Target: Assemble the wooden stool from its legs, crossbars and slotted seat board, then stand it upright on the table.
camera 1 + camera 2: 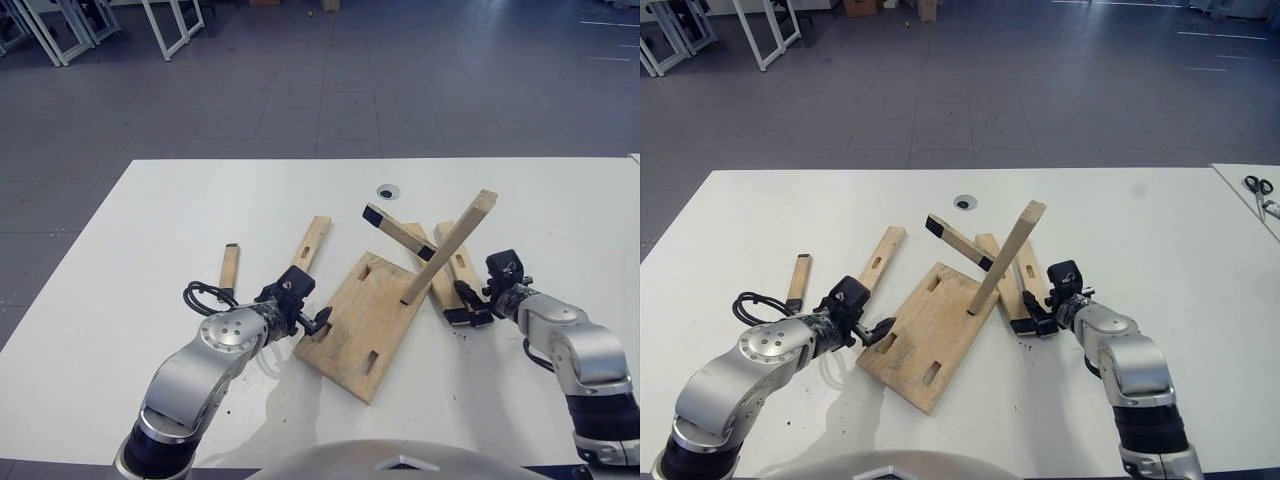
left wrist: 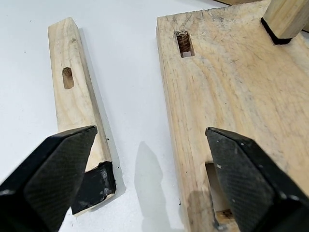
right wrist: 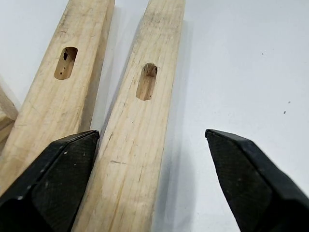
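- With twelve o'clock pointing away from the robot, we saw a short crossbar point(image 1: 229, 268) lying flat on the white bench point(image 1: 150, 230), at nine o'clock of everything else.
- Just toward three o'clock of it lay a loose leg point(image 1: 312, 243) with a slot in its upper face. Its dark-capped end point(image 2: 96, 181) was the end nearest the robot.
- The left tool point(image 1: 315, 322) was released, with its jaws spread wide. One finger point(image 2: 53, 179) hung over the loose leg's capped end and the other point(image 2: 246, 179) over the seat board's near edge. It grasped nothing.
- The seat board point(image 1: 365, 325) lay mid-bench, its long axis running from seven to one o'clock. Three of its slots were empty.
- A standing leg point(image 1: 450, 247) had its foot in the slot at the board's one o'clock corner and tilted toward one o'clock.
- A black-tipped bar point(image 1: 398, 231) ran from eleven o'clock to meet that leg about halfway up. We could not tell whether the two were joined.
- A pair of legs point(image 1: 445, 275) lay side by side, with a narrow gap between them, at three o'clock of the board, and each showed a slot.
- The right tool point(image 1: 468, 308) was also released, at the near ends of that pair. One finger point(image 3: 48, 183) was over a leg and the other point(image 3: 251, 183) over bare bench.
- A round cable hole point(image 1: 387, 190) sat at twelve o'clock, and scissors point(image 1: 1252, 184) lay at the far three o'clock edge.
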`<action>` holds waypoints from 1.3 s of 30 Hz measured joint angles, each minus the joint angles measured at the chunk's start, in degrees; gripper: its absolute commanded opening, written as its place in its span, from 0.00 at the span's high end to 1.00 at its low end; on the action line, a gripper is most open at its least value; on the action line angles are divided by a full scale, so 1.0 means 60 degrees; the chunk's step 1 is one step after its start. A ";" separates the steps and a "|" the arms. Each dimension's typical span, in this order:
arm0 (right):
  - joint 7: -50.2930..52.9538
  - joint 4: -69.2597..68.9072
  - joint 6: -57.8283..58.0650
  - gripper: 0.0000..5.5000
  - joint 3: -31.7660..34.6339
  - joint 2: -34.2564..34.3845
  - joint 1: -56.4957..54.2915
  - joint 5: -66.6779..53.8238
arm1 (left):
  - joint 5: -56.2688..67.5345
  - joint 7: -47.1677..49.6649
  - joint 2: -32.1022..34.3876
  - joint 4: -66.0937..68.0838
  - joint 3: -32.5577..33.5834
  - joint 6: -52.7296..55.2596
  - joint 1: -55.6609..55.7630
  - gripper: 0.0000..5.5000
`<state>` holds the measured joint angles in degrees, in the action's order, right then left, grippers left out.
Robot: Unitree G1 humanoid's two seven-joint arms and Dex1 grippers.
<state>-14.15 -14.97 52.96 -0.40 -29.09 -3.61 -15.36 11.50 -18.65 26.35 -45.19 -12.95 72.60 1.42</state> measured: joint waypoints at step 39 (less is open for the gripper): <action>-0.1285 -0.1087 0.2286 0.63 0.3548 -0.0238 -0.5231 -1.3525 | 1.2758 -0.2059 -0.1477 0.5305 0.7252 0.1176 0.4489 0.16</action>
<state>-21.86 -21.49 66.67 20.88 -30.51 -34.99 -96.51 88.05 -31.01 17.48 -13.36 30.56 79.66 28.36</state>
